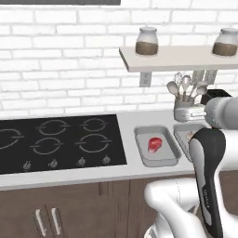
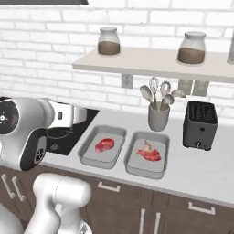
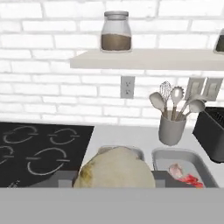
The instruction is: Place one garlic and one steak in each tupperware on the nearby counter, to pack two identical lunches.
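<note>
Between the two dark finger tips point(image 3: 64, 179) of the gripper point(image 3: 114, 178), low in the hand view, sits a round tan-yellow garlic bulb point(image 3: 116, 168). The jaws stand partly closed, one on each side of it, so the gripper holds this garlic bulb. It is very near to the camera and covers most of the left grey rectangular tupperware tray point(image 2: 98, 163); only the far rim of this tray shows above it.

In the right base view, the left tray has inside it one flat red steak piece point(image 2: 104, 145) and nothing more. The second grey tupperware tray point(image 2: 145, 172) lies just beside it on the right, with their long sides parallel. It contains the other red steak piece point(image 2: 151, 154), and a small whitish-pink garlic lump point(image 3: 175, 169) lies touching that steak at its far side, as the hand view shows.

Both trays rest on the long pale grey-white counter point(image 2: 196, 169), above the brown wooden cabinets point(image 2: 137, 205) with silver handles. To the left of the trays is the black hob point(image 1: 56, 139). Behind the right tray stands a grey cup of kitchen utensils point(image 2: 158, 118), and to its right a black toaster point(image 2: 200, 124). On the white brick wall is a pale shelf point(image 2: 151, 61) with two glass jars of brown content point(image 2: 109, 42).
</note>
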